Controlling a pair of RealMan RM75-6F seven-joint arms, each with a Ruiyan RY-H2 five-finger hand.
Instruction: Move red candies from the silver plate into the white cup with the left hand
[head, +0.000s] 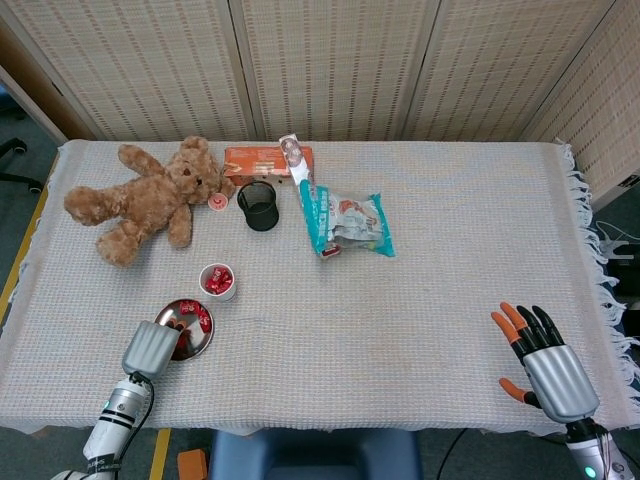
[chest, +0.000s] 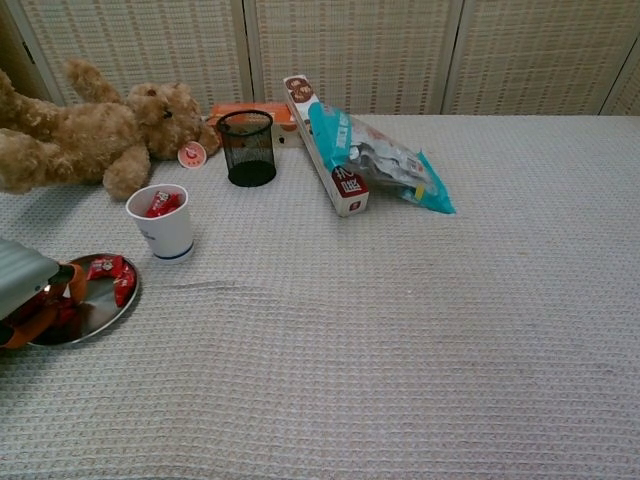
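The silver plate (head: 201, 344) (chest: 102, 309) lies near the table's front left corner with a few red candies (head: 198, 319) (chest: 108, 270) on its far side. My left hand (head: 150, 347) (chest: 25, 285) hovers over the plate's near left part, its fingers curled in around red candies that show between them. Just behind the plate stands the white cup (head: 217, 282) (chest: 163, 225), with red candies inside. My right hand (head: 545, 365) hovers at the front right of the table, fingers spread and holding nothing; the chest view does not show it.
A brown teddy bear (head: 140, 198) lies at the back left. A black mesh cup (head: 259, 205), an orange box (head: 262, 160), a long narrow box (head: 305, 195) and a teal snack bag (head: 352, 222) sit at the back centre. A fringed cloth covers the table.
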